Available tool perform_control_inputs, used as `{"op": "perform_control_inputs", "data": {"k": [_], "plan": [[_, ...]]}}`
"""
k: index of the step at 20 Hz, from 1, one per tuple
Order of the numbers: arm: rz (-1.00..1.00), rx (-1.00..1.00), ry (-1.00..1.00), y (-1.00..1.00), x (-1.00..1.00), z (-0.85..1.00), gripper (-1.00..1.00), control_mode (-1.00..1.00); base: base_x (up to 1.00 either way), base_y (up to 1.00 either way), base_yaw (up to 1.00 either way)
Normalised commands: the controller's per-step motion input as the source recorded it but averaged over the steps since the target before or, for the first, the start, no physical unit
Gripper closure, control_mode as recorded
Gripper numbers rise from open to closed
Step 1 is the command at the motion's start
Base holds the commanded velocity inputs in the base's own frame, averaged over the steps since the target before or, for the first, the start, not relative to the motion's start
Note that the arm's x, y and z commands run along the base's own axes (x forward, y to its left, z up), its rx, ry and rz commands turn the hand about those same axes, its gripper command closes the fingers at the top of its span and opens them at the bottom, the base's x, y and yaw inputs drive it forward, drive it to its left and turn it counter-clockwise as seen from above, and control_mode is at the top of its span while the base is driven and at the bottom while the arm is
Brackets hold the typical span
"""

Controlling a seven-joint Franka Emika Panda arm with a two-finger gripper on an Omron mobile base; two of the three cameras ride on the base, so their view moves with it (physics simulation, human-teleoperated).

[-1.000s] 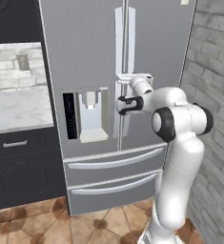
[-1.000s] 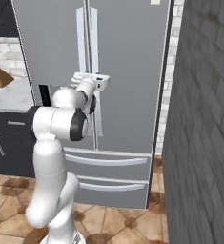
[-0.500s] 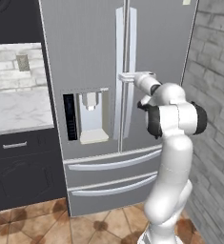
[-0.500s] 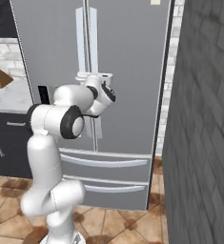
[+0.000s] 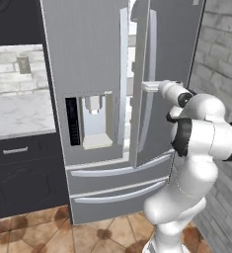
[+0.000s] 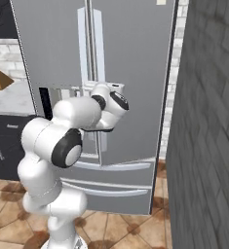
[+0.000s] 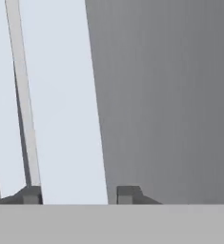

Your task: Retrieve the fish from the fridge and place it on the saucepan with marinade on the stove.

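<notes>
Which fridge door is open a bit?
The right-hand upper door of the fridge, the plain one the gripper is at. It has swung out a crack. The left door, with the water dispenser, sits flat and shut.

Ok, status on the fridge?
Jaws shut on right door handle. Fridge right door ajar, fish not yet out. Brick wall close beside the hinge side.

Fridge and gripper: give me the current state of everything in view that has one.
fridge: right door ajar, left door shut.
right door handle: between the gripper fingers.
bottom drawers: both shut.
gripper: straddling the handle; whether it clamps it is unclear.
</notes>
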Motion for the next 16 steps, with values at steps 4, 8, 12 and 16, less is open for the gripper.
{"op": "perform_control_inputs", "data": {"k": [4,8,12,16], "plan": [[-0.41,0.01,0.17,-1.0,-0.79,0.0,1.0,-1.0,0.0,0.0,0.0],[-0.41,0.03,0.2,-1.0,-0.68,0.0,1.0,-1.0,0.0,0.0,0.0],[-0.16,0.0,0.16,-0.38,-0.1,0.06,-1.0,-1.0,0.0,0.0,0.0],[-0.06,0.0,0.14,-0.07,-0.39,0.39,-1.0,-1.0,0.0,0.0,0.0]]}}
